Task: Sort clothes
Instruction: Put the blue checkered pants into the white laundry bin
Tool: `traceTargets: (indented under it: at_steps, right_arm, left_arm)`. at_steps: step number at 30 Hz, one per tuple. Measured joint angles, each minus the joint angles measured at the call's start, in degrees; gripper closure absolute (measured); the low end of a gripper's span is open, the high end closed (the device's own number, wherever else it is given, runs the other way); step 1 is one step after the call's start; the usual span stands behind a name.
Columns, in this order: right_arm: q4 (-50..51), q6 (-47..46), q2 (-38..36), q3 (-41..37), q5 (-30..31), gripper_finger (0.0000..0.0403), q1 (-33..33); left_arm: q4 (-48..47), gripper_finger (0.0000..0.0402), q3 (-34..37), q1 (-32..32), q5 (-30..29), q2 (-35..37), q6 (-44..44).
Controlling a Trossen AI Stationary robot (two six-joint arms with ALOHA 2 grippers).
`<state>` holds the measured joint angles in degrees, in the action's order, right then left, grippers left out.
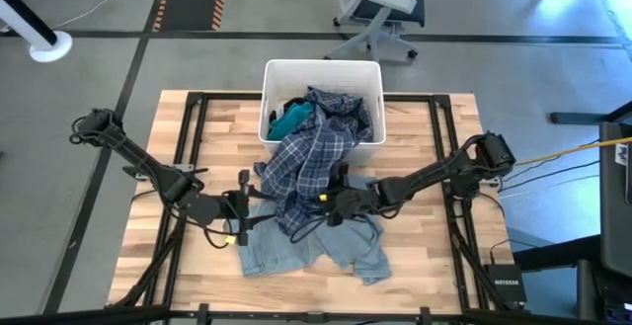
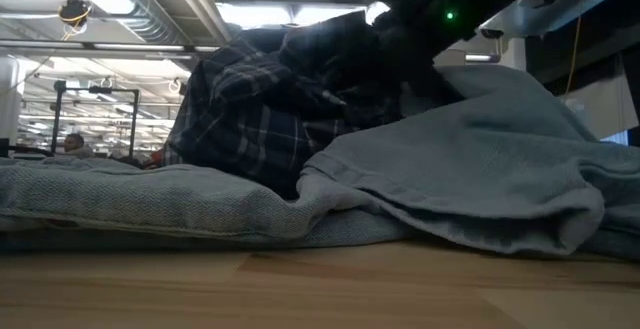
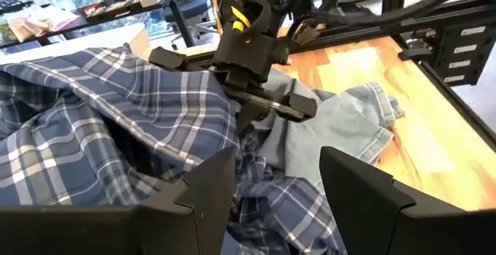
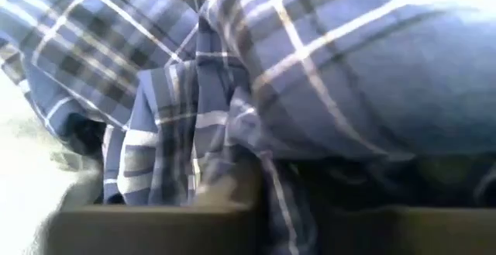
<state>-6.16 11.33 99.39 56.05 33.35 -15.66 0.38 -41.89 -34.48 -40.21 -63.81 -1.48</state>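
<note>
A blue plaid shirt (image 1: 311, 152) hangs out of the white bin (image 1: 269, 88) over its front rim and lies on light blue denim (image 1: 316, 254) spread on the table. A teal piece (image 1: 289, 120) lies in the bin. My right gripper (image 1: 332, 204) is at the shirt's lower part and shut on it; it also shows in the left wrist view (image 3: 252, 84). My left gripper (image 3: 275, 181) is open at the shirt's left edge (image 1: 247, 209), the plaid cloth and denim just ahead of its fingers. I cannot tell whether it touches them. My right gripper pinches a bunched fold of the plaid shirt (image 4: 267, 174) between its two fingers, several layers. It comes slanting down from the table's right side. The shirt's upper part stays draped over the bin's rim (image 1: 321, 118), and its lower part lies on the denim.
The bin stands at the table's far middle. Black frame rails (image 1: 193, 127) run along the table's left and right sides. Bare wood (image 1: 434, 256) lies right of the denim. An office chair (image 1: 380, 9) stands beyond the far edge.
</note>
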Motion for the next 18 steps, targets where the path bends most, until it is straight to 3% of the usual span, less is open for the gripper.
traceTargets:
  at_steps: [3,11,18]
  right_arm:
    - [0.04,2.6,-0.52,0.22,-0.42,0.0384,0.0]
    - [2.66,14.74,-6.71,8.62,2.62,0.0373,-0.09]
    - [12.07,29.01,-9.94,23.6,7.9,0.0389,0.36]
  left_arm:
    - [-0.22,0.0215,0.0,0.02,0.0,0.02,0.0]
    - [-0.14,0.0215,0.0,0.02,0.0,0.02,0.0]
    - [-0.36,0.0215,0.0,0.02,-0.01,0.02,0.0]
